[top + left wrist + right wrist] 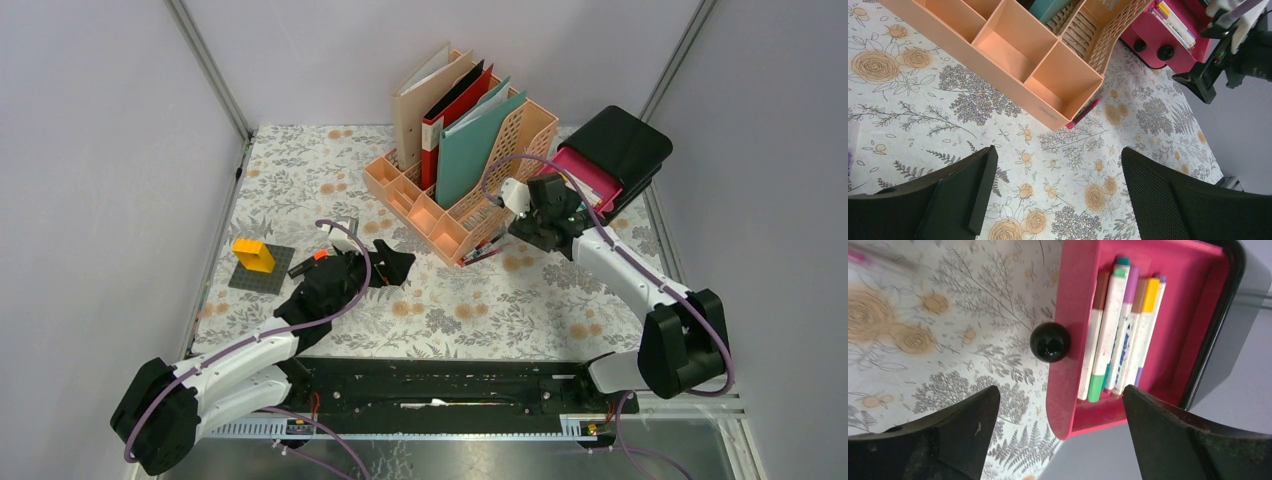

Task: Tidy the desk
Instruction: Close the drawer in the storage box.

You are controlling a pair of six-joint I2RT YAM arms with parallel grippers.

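Black mounting rail (440,395) runs along the near edge and carries both arm bases. Beyond it lies the desk (480,310), a flat tabletop under whitish cloth printed with grey leaves and orange-brown flowers, set between grey walls.

Left gripper (1058,157): jaws wide apart, nothing held, above bare cloth near the front corner of the peach plastic file rack (520,130). A pink pen (1084,112) lies just beside that corner.

Right gripper (1060,390): jaws wide apart, nothing held, above the open pink drawer (1193,315) of a black box (625,140). Coloured markers (1118,335) lie in the drawer, and a black round knob (1050,342) sits on its front.

An orange block (254,255) stands on a dark grey plate (262,275) at the left.
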